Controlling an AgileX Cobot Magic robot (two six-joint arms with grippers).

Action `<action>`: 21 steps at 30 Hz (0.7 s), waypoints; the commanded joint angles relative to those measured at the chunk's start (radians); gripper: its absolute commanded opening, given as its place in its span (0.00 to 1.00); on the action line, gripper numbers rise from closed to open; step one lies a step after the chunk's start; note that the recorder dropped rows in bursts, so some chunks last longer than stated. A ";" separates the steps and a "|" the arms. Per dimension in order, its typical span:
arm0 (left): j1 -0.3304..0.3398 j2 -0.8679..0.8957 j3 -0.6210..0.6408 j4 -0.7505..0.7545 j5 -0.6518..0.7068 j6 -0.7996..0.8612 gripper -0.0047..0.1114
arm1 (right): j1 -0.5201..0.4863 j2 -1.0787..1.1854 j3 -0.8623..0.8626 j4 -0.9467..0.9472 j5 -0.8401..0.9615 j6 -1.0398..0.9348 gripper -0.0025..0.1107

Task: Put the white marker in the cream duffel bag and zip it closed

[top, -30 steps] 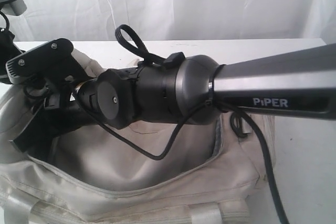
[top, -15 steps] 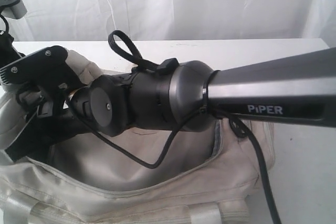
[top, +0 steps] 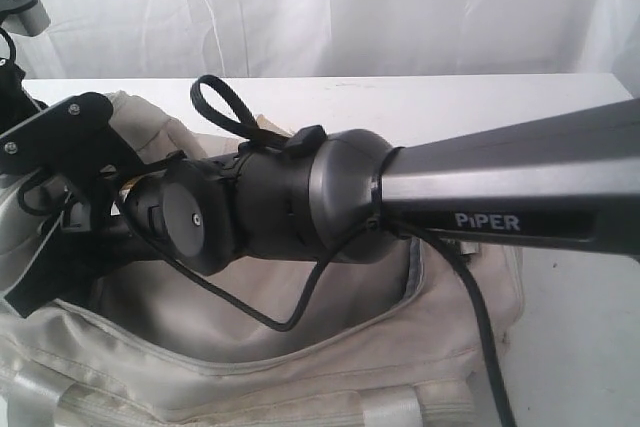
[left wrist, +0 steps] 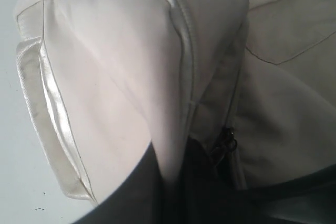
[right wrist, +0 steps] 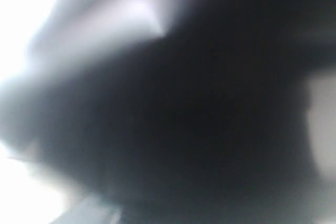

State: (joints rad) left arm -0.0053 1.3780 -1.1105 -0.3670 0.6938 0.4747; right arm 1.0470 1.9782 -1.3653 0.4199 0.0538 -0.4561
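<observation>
I read the left tool as clamped on a fold of the cream duffel bag, evidently propping its unzipped mouth open on the counter for the right tool, whose jaws I cannot read; the white marker shows nowhere.

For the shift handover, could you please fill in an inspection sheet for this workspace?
Surface: white table, with the bag on it.
Job's things: cream duffel bag, top looks open; white marker not seen.
Clutter: nothing seen.
Grippers: left gripper pinches a fold of the bag; right gripper is at the bag's opening, jaws hidden.
Cables: black cable hangs from the right arm over the bag.
Surroundings: white curtain behind.
</observation>
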 commanded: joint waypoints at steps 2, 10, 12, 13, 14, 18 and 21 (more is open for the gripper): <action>-0.018 -0.041 -0.019 -0.208 0.039 -0.027 0.04 | 0.010 0.056 0.017 -0.010 0.171 -0.009 0.04; -0.018 -0.046 -0.019 -0.203 0.032 -0.026 0.04 | 0.010 0.009 0.017 0.009 0.308 0.014 0.02; -0.018 -0.046 -0.019 -0.201 0.032 -0.026 0.04 | 0.010 -0.006 0.017 0.009 0.328 0.014 0.02; -0.018 -0.046 -0.019 -0.201 0.032 -0.026 0.04 | 0.010 -0.010 0.017 0.009 0.341 0.014 0.02; -0.018 -0.046 -0.019 -0.201 0.032 -0.026 0.04 | 0.010 -0.015 0.017 0.009 0.373 0.014 0.02; -0.018 -0.046 -0.019 -0.201 0.030 -0.026 0.04 | 0.010 -0.015 0.017 0.009 0.412 0.014 0.02; -0.018 -0.046 -0.019 -0.201 0.030 -0.026 0.04 | 0.010 -0.017 0.017 -0.021 0.365 0.014 0.02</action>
State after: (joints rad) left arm -0.0089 1.3734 -1.1060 -0.3573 0.7050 0.4938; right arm 1.0470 1.9223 -1.3728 0.4361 0.3122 -0.4447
